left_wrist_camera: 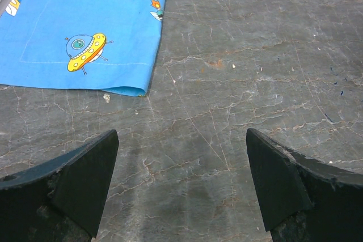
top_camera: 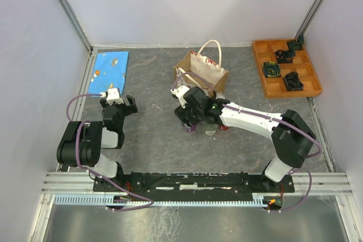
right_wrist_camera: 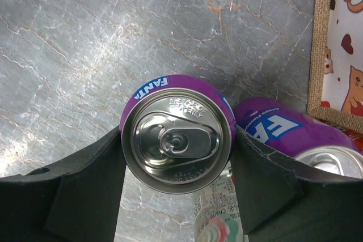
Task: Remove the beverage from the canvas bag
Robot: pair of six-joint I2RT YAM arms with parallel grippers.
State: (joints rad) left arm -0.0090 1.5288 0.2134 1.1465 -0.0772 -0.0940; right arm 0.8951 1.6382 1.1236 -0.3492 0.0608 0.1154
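The canvas bag (top_camera: 201, 70) stands at the back middle of the table, tan with cream handles; its printed side panel shows in the right wrist view (right_wrist_camera: 340, 43). My right gripper (top_camera: 190, 122) is in front of the bag, shut on an upright purple Fanta can (right_wrist_camera: 177, 134), one finger on each side. A second purple Fanta can (right_wrist_camera: 289, 134) stands right beside it, near the bag. A white printed bottle (right_wrist_camera: 218, 219) stands just right of the held can. My left gripper (left_wrist_camera: 181, 191) is open and empty over bare table at the left.
A blue cartoon-print cloth (top_camera: 110, 67) lies at the back left, also in the left wrist view (left_wrist_camera: 85, 26). An orange compartment tray (top_camera: 286, 67) with dark items sits at the back right. White walls enclose the table.
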